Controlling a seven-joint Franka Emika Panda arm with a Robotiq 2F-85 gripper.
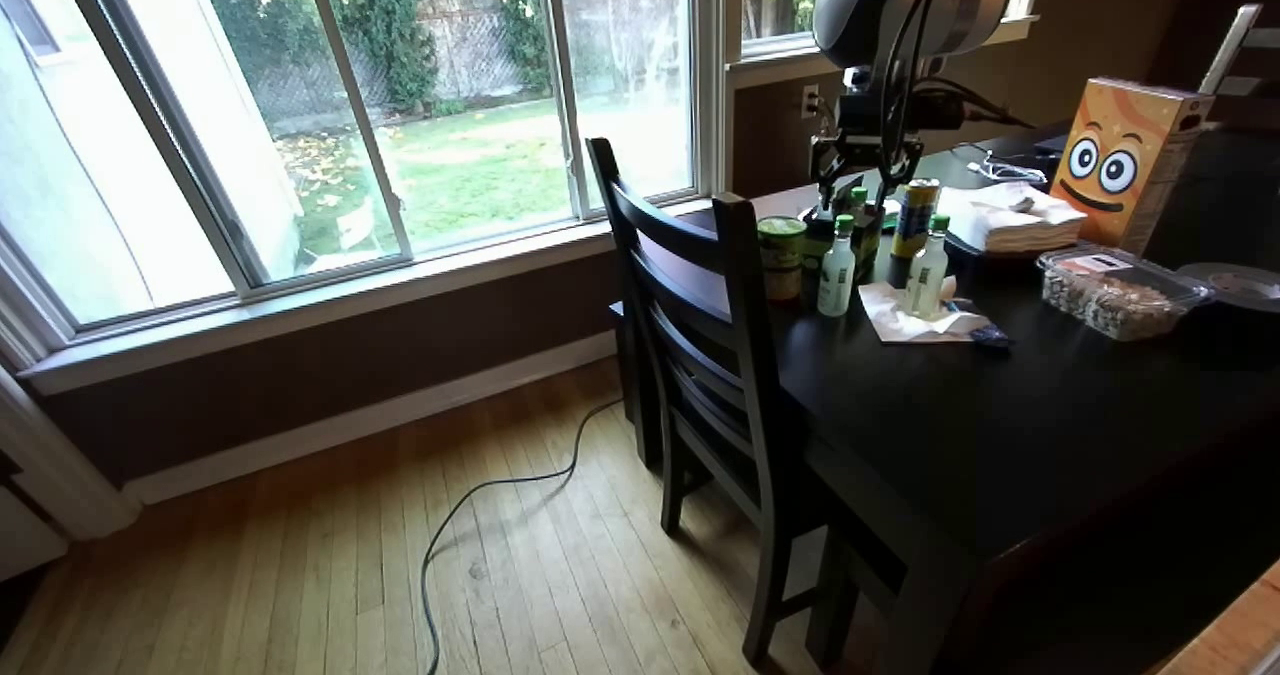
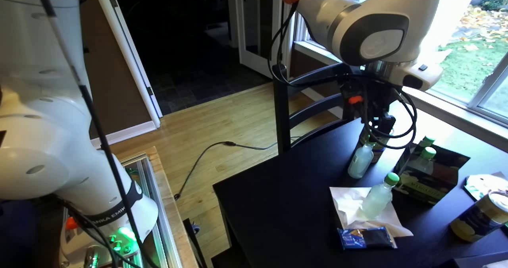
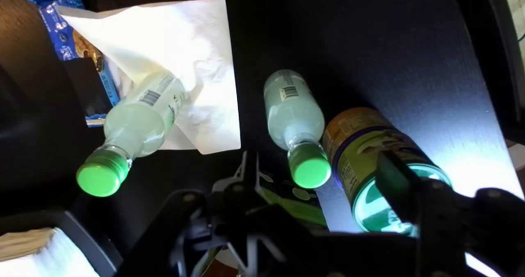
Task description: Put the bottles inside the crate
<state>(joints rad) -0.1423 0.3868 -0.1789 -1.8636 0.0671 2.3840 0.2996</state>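
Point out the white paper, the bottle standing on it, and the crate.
White paper [image 3: 203, 59]: wrist view, on its bare surface beside the bottle.
Bottle [image 3: 137, 115]: wrist view, on its pale body below the green cap.
Crate [image 2: 420, 189]: an exterior view, on its printed outer wall.

Black worktop [image 2: 285, 208] carries the crate [image 2: 420, 188], a green-capped bottle [image 2: 361, 162] upright just beside a green-lidded tub [image 1: 782, 257], a white paper sheet [image 2: 352, 207] with a blue snack bar [image 2: 352, 239] partly under it, a yellow-and-blue can [image 2: 478, 218], a dark tray [image 3: 89, 238] of napkins [image 1: 1010, 215], an orange cartoon-face box [image 1: 1125, 170] and a clear plastic food pack [image 1: 1120, 295].
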